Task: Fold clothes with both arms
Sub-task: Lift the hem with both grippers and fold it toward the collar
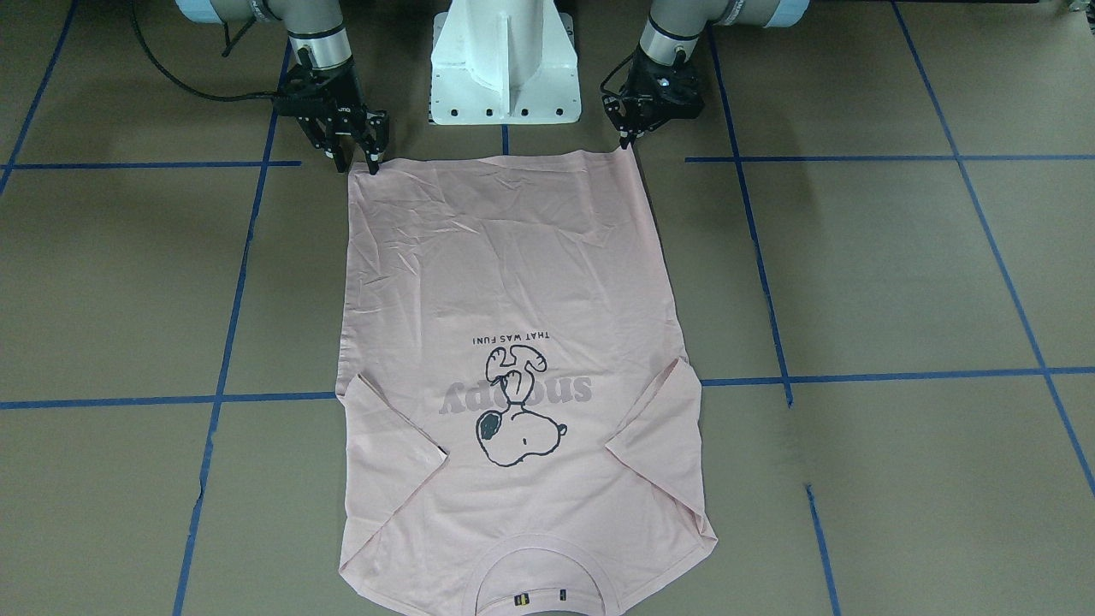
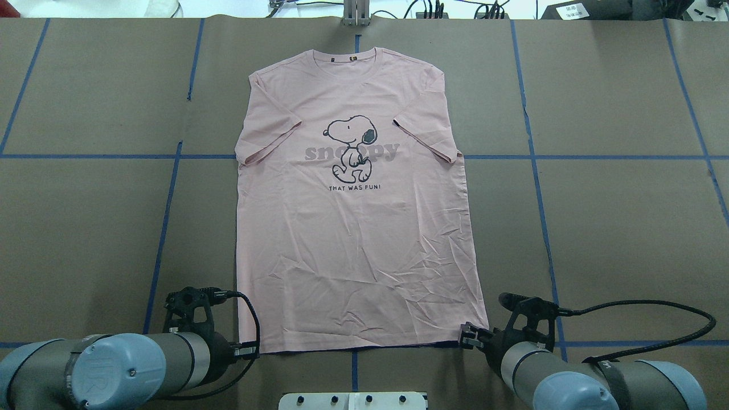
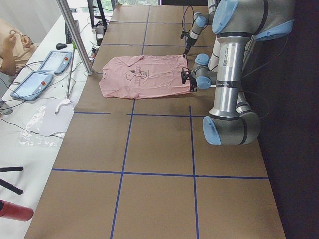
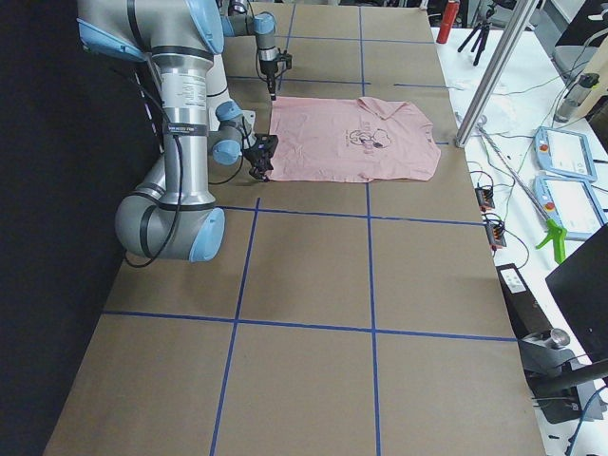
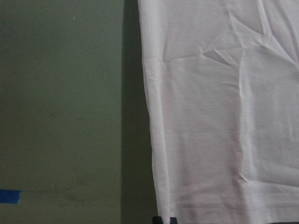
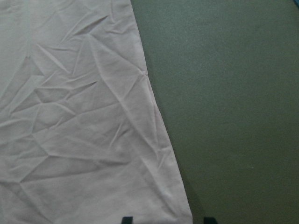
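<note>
The pale pink T-shirt (image 1: 513,274) lies flat on the brown table, Snoopy drawing up, collar far from me and hem toward me; it also shows in the overhead view (image 2: 353,245). My left gripper (image 1: 630,144) stands at the hem's left corner with its fingers closed together on that corner; its tips touch the hem edge in the left wrist view (image 5: 165,220). My right gripper (image 1: 358,164) is open at the hem's right corner. In the right wrist view (image 6: 168,220) its two tips straddle the corner of the cloth (image 6: 79,116).
The white pedestal base (image 1: 505,68) stands between the arms, just behind the hem. Blue tape lines (image 2: 535,171) grid the brown table. Tablets (image 3: 30,84) and an operator sit beyond the far edge, past the collar. A metal pole (image 3: 75,35) stands near the collar.
</note>
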`<control>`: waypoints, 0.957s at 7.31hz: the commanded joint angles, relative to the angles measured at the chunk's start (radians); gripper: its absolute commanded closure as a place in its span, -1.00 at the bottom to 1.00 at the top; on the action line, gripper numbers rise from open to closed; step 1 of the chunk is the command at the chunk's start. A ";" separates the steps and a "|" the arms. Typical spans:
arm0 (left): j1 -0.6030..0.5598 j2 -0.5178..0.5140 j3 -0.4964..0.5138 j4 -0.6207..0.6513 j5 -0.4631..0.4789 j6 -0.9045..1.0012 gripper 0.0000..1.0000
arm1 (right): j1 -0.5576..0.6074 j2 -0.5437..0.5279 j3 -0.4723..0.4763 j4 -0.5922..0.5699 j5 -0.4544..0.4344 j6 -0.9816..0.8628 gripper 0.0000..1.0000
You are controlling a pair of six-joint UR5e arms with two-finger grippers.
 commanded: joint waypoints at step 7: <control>0.007 -0.001 -0.005 -0.001 0.003 -0.015 1.00 | -0.014 -0.002 -0.009 0.000 -0.032 0.007 1.00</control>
